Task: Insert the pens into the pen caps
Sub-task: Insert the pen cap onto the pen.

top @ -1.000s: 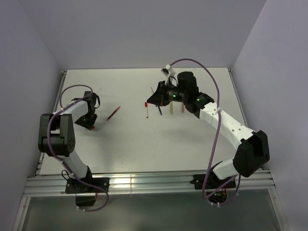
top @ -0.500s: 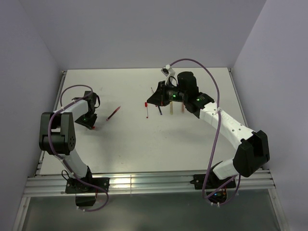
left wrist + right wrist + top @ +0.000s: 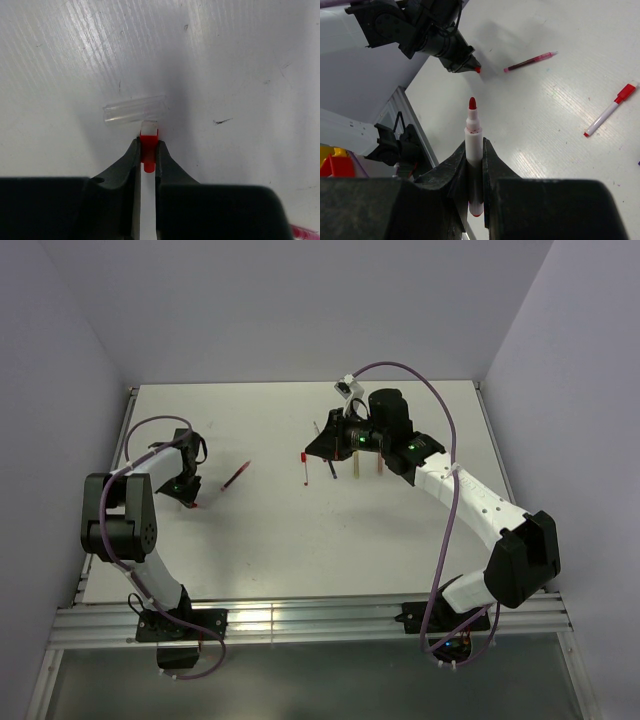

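1. Narrowing over the last second, the left claw [image 3: 148, 144] is now pinching a red cap [image 3: 148, 155] at its fingertips, down at the bench [image 3: 240, 60].
2. A clear cap [image 3: 134, 110] is lying on its side just beyond the red one, nearly touching it.
3. The right claw [image 3: 475, 150] is gripping a white pen [image 3: 473, 130], whose red tip is sticking out past the fingers.
4. A dark red pen [image 3: 530, 61] and a capped white pen [image 3: 610, 110] are lying apart on the bench.

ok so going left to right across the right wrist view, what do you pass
left gripper pinching a red cap → dark red pen → capped white pen. The held red-tipped pen lines up with the left gripper, so it's left out.
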`<state>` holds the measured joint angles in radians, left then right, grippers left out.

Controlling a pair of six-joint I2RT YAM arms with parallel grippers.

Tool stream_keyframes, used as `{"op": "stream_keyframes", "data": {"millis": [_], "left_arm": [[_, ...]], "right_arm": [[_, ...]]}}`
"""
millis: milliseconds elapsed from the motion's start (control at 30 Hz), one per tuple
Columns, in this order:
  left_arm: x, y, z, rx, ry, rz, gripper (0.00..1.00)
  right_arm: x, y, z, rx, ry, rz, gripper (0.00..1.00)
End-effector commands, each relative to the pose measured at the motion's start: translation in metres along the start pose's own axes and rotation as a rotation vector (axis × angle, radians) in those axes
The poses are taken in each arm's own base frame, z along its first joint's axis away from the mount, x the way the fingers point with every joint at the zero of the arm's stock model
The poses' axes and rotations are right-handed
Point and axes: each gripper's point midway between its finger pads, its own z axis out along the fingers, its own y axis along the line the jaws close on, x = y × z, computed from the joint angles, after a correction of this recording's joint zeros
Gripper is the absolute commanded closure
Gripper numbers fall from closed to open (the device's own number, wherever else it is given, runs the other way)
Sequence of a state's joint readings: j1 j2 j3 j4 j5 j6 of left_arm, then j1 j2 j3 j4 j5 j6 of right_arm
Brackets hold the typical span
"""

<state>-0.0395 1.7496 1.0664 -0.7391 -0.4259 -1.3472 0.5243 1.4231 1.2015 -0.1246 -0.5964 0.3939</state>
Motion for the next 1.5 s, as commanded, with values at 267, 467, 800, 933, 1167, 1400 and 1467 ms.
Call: {"op": "stream_keyframes", "data": {"millis": [267, 467, 800, 933, 1167, 1400, 1467], "left_arm": [[0.025, -0.014, -0.003, 0.076, 0.112, 0.002, 1.0], [0.027, -0.026, -0.021, 0.123, 0.114, 0.035, 1.0], [0.011, -0.044, -0.063, 0.253, 0.116, 0.046, 1.0], [0.008, -0.053, -0.08, 0.323, 0.126, 0.056, 1.0], [0.002, -0.088, -0.136, 0.576, 0.143, 0.116, 1.0], [0.001, -0.133, -0.223, 1.022, 0.179, 0.218, 0.99], [0.004, -0.138, -0.255, 1.169, 0.199, 0.252, 1.0]], "right_arm": [[-0.008, 0.004, -0.005, -0.019, -0.025, -0.044, 1.0], [-0.008, 0.004, -0.006, -0.014, -0.026, -0.046, 1.0], [-0.008, 0.004, -0.005, -0.011, -0.024, -0.047, 1.0], [-0.007, 0.003, -0.004, -0.015, -0.021, -0.045, 1.0], [-0.008, 0.006, -0.005, -0.03, -0.023, -0.052, 1.0], [-0.002, 0.027, -0.004, -0.17, 0.002, -0.047, 1.0], [-0.001, 0.034, -0.004, -0.217, 0.01, -0.033, 1.0]]}}
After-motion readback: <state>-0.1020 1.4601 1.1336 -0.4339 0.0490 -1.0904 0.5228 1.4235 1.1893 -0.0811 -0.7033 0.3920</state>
